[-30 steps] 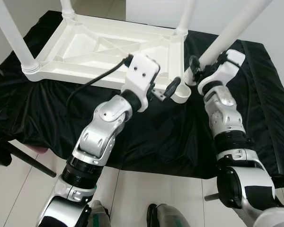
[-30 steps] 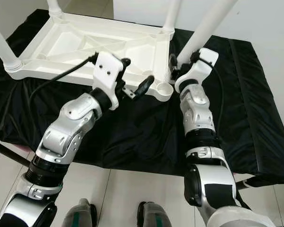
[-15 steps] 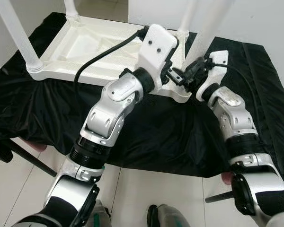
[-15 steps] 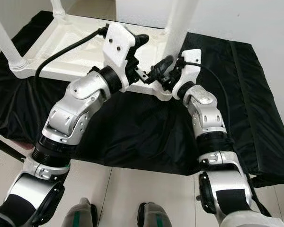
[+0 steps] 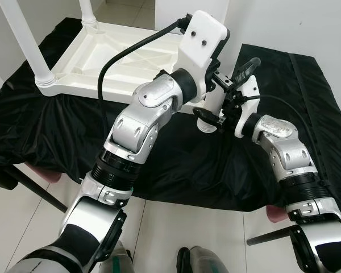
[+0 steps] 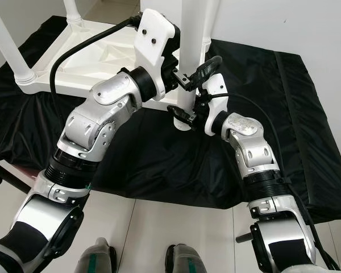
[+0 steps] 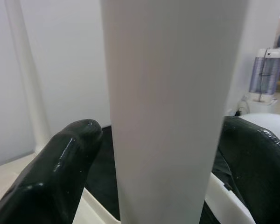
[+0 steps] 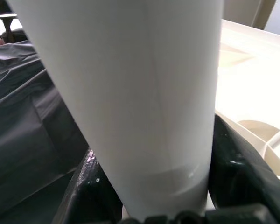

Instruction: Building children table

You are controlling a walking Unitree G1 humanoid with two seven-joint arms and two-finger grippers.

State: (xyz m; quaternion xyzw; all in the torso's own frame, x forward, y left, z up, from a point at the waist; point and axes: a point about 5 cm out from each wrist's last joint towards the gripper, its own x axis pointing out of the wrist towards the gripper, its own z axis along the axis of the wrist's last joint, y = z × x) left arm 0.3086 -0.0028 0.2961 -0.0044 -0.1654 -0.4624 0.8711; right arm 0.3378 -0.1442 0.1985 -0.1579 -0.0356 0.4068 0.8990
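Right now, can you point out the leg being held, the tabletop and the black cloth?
leg (image 6: 192,40), right eye view, bare shaft above the grippers.
tabletop (image 5: 111,62), left eye view, ribbed underside, facing up.
cloth (image 6: 307,114), right eye view, flat part on the robot's right.

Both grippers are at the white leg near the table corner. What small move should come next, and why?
Probably bring the leg over the corner socket. Only the right gripper clamps it upright, the left gripper's fingers are open around it, and its end appears to hang free, off the corner socket of the upturned table, so it should be lined up before a downward push.
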